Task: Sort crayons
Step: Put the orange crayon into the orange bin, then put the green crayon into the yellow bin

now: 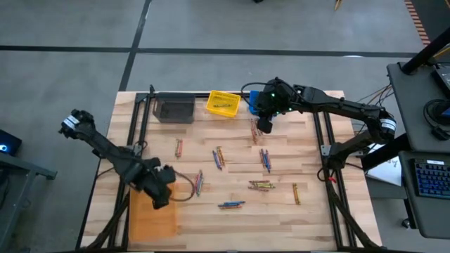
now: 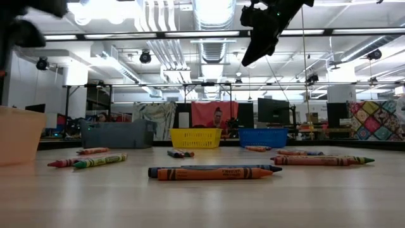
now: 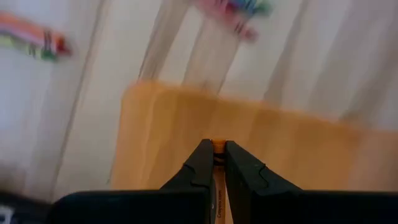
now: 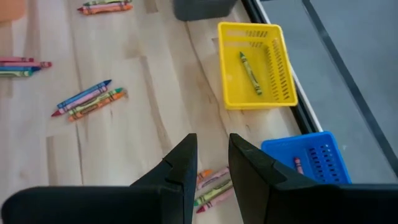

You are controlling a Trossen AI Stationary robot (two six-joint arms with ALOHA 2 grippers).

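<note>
Your crayons (image 1: 261, 185) lie scattered in small clusters across the middle of the wooden surface (image 1: 309, 218), with a blue and orange pair (image 2: 212, 171) nearest the low camera. One green crayon (image 4: 250, 72) already lies in the yellow bin (image 4: 283, 99) at the far edge, and a reddish one (image 4: 298, 165) shows inside the blue bin (image 4: 311, 180) beside it. A dark grey bin (image 1: 174, 109) stands on the yellow bin's other side.

Your left hand (image 3: 214, 163) hangs over the orange bin (image 3: 155, 124) at the near left corner of the surface, its fingers pinched tight on an orange crayon (image 3: 218, 186) that stands between them.

Your right hand (image 4: 212, 163) hovers above the surface just in front of the blue bin, over a few crayons (image 4: 211, 186). Its fingers stand partly apart and hold nothing.
</note>
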